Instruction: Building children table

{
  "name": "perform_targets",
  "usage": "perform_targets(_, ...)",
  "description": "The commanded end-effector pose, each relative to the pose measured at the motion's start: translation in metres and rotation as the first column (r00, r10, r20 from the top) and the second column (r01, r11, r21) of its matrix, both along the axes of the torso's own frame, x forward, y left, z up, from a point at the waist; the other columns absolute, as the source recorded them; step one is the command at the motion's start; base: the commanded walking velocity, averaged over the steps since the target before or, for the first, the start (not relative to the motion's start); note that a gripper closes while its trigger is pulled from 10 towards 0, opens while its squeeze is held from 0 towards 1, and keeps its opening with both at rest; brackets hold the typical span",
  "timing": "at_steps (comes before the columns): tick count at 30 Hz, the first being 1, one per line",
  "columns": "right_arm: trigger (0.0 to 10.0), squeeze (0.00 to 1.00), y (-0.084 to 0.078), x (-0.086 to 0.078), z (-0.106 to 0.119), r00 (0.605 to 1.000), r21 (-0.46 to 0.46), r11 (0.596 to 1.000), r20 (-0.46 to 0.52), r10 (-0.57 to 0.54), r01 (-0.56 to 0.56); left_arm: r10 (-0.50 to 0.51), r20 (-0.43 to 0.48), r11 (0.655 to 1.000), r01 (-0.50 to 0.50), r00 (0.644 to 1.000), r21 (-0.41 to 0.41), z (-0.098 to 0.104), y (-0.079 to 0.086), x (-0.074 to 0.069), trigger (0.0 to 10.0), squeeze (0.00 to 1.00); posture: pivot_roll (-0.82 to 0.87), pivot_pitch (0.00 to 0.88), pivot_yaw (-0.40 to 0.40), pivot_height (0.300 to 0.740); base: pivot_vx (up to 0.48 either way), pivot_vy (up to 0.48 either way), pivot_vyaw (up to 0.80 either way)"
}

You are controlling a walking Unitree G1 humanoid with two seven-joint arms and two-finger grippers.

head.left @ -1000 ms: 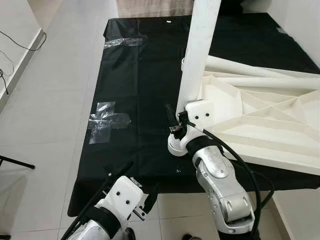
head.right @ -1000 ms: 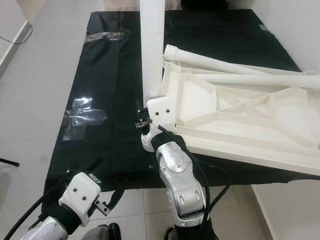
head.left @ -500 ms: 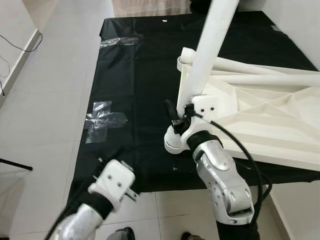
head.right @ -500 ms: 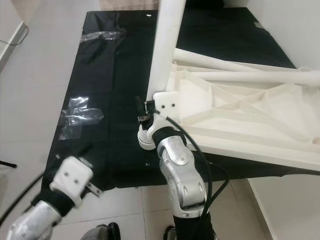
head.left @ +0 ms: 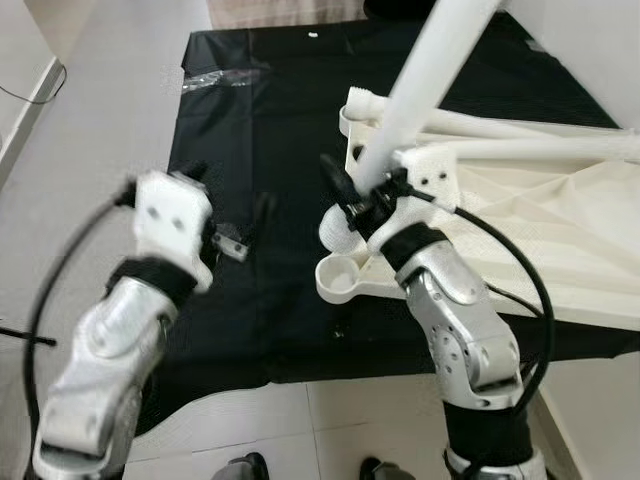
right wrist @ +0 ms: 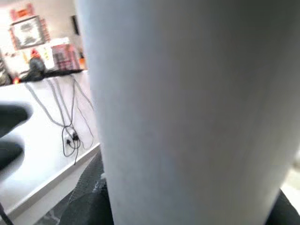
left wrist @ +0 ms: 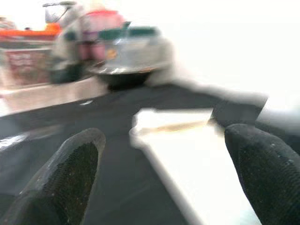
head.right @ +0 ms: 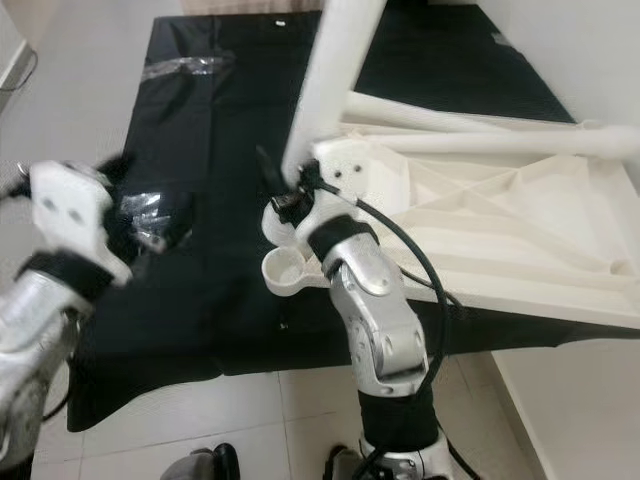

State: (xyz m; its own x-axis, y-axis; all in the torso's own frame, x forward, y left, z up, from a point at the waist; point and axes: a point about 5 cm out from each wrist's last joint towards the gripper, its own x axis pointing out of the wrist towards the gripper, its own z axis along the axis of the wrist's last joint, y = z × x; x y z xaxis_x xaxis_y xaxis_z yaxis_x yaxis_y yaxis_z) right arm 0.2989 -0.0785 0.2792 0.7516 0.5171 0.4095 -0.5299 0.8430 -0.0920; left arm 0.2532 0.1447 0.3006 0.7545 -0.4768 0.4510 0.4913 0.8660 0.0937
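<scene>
White plastic on black sheeting: we see the upturned tabletop (head.left: 520, 240) lying on the right of the black mat (head.left: 270, 130), its ribbed underside facing up and its near-left corner socket (head.left: 338, 278) open toward us. Our right gripper (head.left: 352, 196) is clamped on a white table leg (head.left: 425, 80), which rises tilted up and to the right from that near-left corner; in the right wrist view the leg (right wrist: 187, 112) stands close against the lens between the black fingers (right wrist: 89, 206). Two more legs (head.right: 500, 140) lie flat along the far edge of the tabletop. Our left gripper (head.left: 228, 205) hangs above the left part of the mat, blurred, holding nothing; in the left wrist view its two fingers (left wrist: 70, 173) stand wide apart, with the pale tabletop (left wrist: 183, 154) beyond them. Patches of clear tape (head.left: 222, 72) shine on the far-left part of the mat. Pale floor tiles (head.left: 90, 110) surround the mat on the left and near sides.
</scene>
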Motion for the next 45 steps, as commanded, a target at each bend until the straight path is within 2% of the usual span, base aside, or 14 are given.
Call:
perform_targets(1, 10.0, 0.0, 0.004, 0.0, 0.001, 0.999, -0.042, 0.998, 0.027, 0.041, -0.04, -0.161, -0.009, 0.985, 0.16, 0.987, -0.058, 0.011, 0.002, -0.002, 10.0, 0.0, 0.03, 0.158, 0.0, 0.74, 0.0, 0.0, 0.0)
perform_targets(2, 10.0, 0.0, 0.004, 0.0, 0.001, 0.999, -0.042, 0.998, 0.027, 0.041, -0.04, -0.161, -0.009, 0.985, 0.16, 0.987, -0.058, 0.011, 0.002, -0.002, 10.0, 0.0, 0.03, 0.158, 0.0, 0.74, 0.0, 0.0, 0.0)
perform_targets(3, 10.0, 0.0, 0.005, 0.003, 0.003, 0.997, -0.093, 0.994, 0.042, 0.065, -0.061, -0.295, 0.054, 0.953, 0.298, 0.954, -0.056, 0.03, 0.005, -0.006, 10.0, 0.0, 0.03, 0.145, -0.002, 0.74, 0.0, 0.0, 0.0)
perform_targets(4, 10.0, 0.0, 0.005, 0.003, 0.003, 0.997, -0.093, 0.994, 0.042, 0.065, -0.061, -0.295, 0.054, 0.953, 0.298, 0.954, -0.056, 0.03, 0.005, -0.006, 10.0, 0.0, 0.03, 0.145, -0.002, 0.74, 0.0, 0.0, 0.0)
perform_targets(6, 10.0, 0.0, 0.006, 0.004, 0.008, 0.995, -0.113, 0.991, 0.056, 0.085, -0.078, -0.409, 0.097, 0.913, 0.408, 0.908, 0.022, 0.046, 0.003, -0.009, 10.0, 0.0, 0.04, 0.128, -0.007, 0.74, 0.0, 0.0, 0.0)
perform_targets(7, 10.0, 0.0, 0.006, 0.004, 0.008, 0.995, -0.113, 0.991, 0.056, 0.085, -0.078, -0.409, 0.097, 0.913, 0.408, 0.908, 0.022, 0.046, 0.003, -0.009, 10.0, 0.0, 0.04, 0.128, -0.007, 0.74, 0.0, 0.0, 0.0)
perform_targets(9, 10.0, 0.0, 0.008, 0.004, 0.011, 0.992, -0.12, 0.988, 0.065, 0.104, -0.096, -0.475, 0.103, 0.88, 0.468, 0.874, 0.085, 0.057, 0.001, -0.01, 10.0, 0.0, 0.04, 0.125, -0.005, 0.74, 0.0, 0.0, 0.0)
perform_targets(15, 10.0, 0.0, 0.017, 0.0, 0.005, 0.985, -0.182, 0.973, 0.075, 0.156, -0.141, -0.492, 0.093, 0.865, 0.474, 0.865, 0.165, 0.075, 0.003, -0.004, 10.0, 0.0, 0.03, 0.112, 0.009, 0.74, 0.0, 0.0, 0.0)
perform_targets(18, 10.0, 0.0, 0.027, -0.005, -0.001, 0.975, -0.267, 0.947, 0.083, 0.207, -0.179, -0.487, 0.101, 0.865, 0.462, 0.868, 0.196, 0.085, 0.003, 0.003, 10.0, 0.0, 0.03, 0.106, 0.016, 0.74, 0.0, 0.0, 0.0)
perform_targets(25, 10.0, 0.0, 0.041, -0.011, -0.011, 0.963, -0.329, 0.917, 0.063, 0.262, -0.227, -0.473, 0.1, 0.861, 0.435, 0.875, 0.265, 0.089, -0.008, 0.014, 10.0, 0.0, 0.03, 0.097, 0.017, 0.74, 0.0, 0.0, 0.0)
perform_targets(29, 10.0, 0.0, 0.049, -0.008, -0.021, 0.97, -0.39, 0.896, 0.026, 0.243, -0.214, -0.528, 0.063, 0.823, 0.492, 0.847, 0.283, 0.086, -0.018, 0.019, 10.0, 0.0, 0.03, 0.095, 0.023, 0.74, 0.0, 0.0, 0.0)
perform_targets(31, 10.0, 0.0, 0.049, -0.004, -0.022, 0.976, -0.401, 0.896, 0.012, 0.215, -0.193, -0.575, 0.036, 0.788, 0.541, 0.818, 0.294, 0.083, -0.023, 0.017, 10.0, 0.0, 0.02, 0.1, 0.024, 0.74, 0.0, 0.0, 0.0)
perform_targets(37, 10.0, 0.0, 0.045, 0.002, -0.021, 0.984, -0.398, 0.903, 0.006, 0.18, -0.163, -0.634, -0.01, 0.738, 0.609, 0.773, 0.292, 0.077, -0.027, 0.012, 10.0, 0.0, 0.02, 0.093, 0.019, 0.74, 0.0, 0.0, 0.0)
perform_targets(45, 10.0, 0.0, 0.036, 0.011, -0.02, 0.994, -0.376, 0.921, -0.004, 0.109, -0.103, -0.66, -0.018, 0.712, 0.633, 0.751, 0.304, 0.073, -0.02, 0.008, 10.0, 0.0, 0.02, 0.096, 0.014, 0.74, 0.0, 0.0, 0.0)
